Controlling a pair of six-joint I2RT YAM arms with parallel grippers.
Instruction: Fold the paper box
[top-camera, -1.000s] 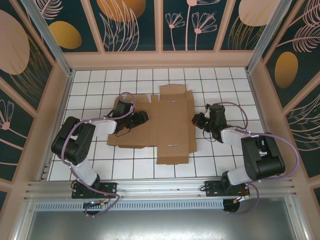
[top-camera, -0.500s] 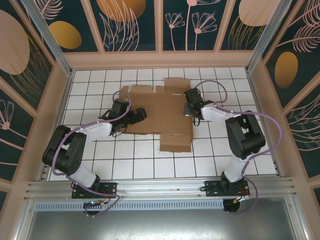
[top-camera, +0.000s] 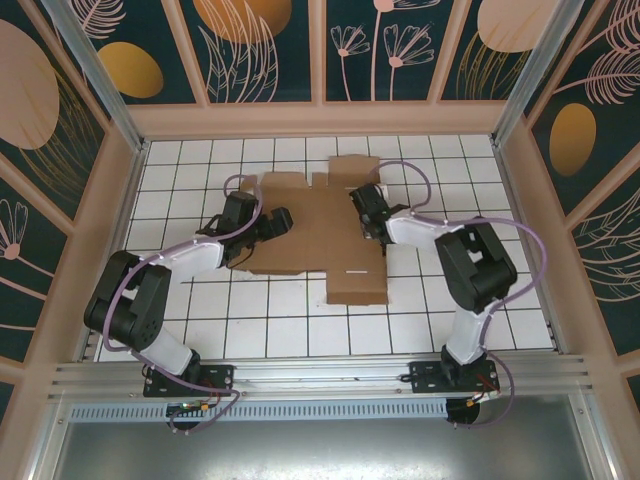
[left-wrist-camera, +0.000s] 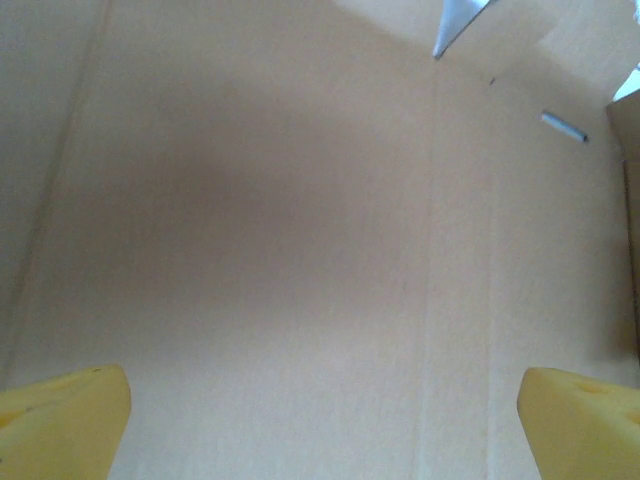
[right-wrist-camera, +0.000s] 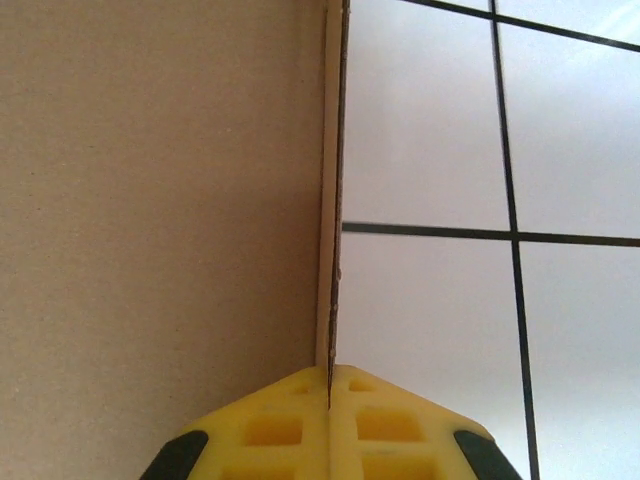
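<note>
Item: the paper box (top-camera: 320, 235), a plain brown die-cut sheet of corrugated cardboard with flaps and creases, is laid on the white tiled table (top-camera: 300, 330), towards the far middle, between the two arms. The left gripper (top-camera: 272, 226) is placed over the sheet's left panel. In the left wrist view its yellow fingertips (left-wrist-camera: 70, 420) are seen spread wide apart above bare cardboard, with nothing held between them. The right gripper (top-camera: 366, 205) is set at the sheet's right side. In the right wrist view its yellow pads (right-wrist-camera: 290, 395) are seen pressed together on a thin cardboard edge, so a right-hand flap is pinched and shown edge-on against the tiles. Progress is judged early: most of the sheet is seen lying flat, and only that right flap appears to be taken up along its crease. No wall is seen standing and no tab tucked. The raising of the sides, the tucking of the flaps and the closing of the lid are judged left to be done.
</note>
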